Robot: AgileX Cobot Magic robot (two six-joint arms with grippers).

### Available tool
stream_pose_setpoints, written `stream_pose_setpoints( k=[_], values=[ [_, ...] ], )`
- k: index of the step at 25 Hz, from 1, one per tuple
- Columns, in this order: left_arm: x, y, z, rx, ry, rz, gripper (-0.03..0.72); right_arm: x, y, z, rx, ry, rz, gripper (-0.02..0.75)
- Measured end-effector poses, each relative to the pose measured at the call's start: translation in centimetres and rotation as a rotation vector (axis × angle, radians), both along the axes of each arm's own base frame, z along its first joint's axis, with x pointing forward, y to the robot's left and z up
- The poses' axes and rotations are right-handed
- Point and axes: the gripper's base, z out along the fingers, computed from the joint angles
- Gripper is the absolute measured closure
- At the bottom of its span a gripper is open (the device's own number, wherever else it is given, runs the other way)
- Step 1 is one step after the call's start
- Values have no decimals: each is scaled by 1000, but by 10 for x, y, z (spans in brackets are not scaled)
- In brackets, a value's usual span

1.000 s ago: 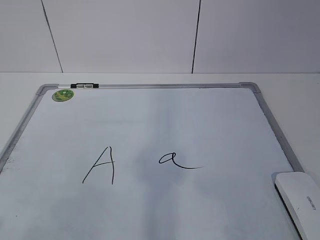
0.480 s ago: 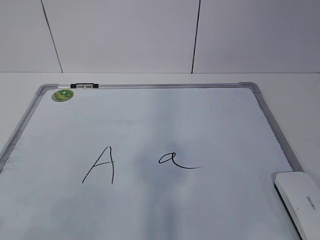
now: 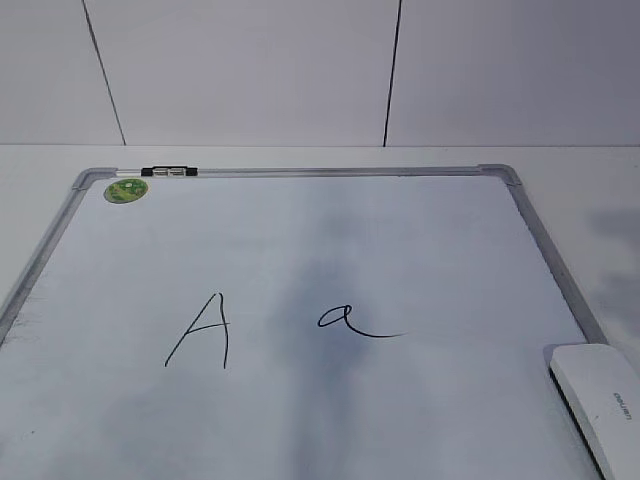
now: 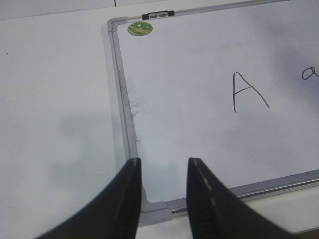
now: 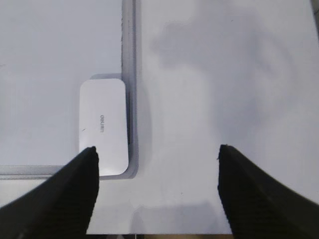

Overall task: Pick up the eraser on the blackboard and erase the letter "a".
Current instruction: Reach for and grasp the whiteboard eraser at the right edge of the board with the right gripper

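Observation:
The blackboard is a white board with a grey frame, lying flat on the table. The small letter "a" is drawn near its middle, right of a capital "A". The eraser is a white oblong block at the board's near right corner; it also shows in the right wrist view, lying against the frame. My right gripper is open and empty above the table just right of the eraser. My left gripper is open and empty over the board's near left corner. Neither gripper shows in the exterior view.
A round green sticker and a small black-and-silver clip sit at the board's far left corner. White table lies right of the board. A white panelled wall stands behind.
A soft shadow has appeared on the table at the right of the board. The eraser and the letters have not moved.

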Motion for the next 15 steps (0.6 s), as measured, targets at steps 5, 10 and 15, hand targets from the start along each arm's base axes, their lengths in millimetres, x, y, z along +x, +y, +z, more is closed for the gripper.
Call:
stream_pose_setpoints(
  k=[5,10,15],
  values=[
    [0,0,0,0,0,0,454,37,7,-19,51,172,15,146],
    [0,0,0,0,0,0,454,61,15,-35,125,288,29,146],
    [0,0,0,0,0,0,454,71,22,-43,142,342,51,146]
  ],
)
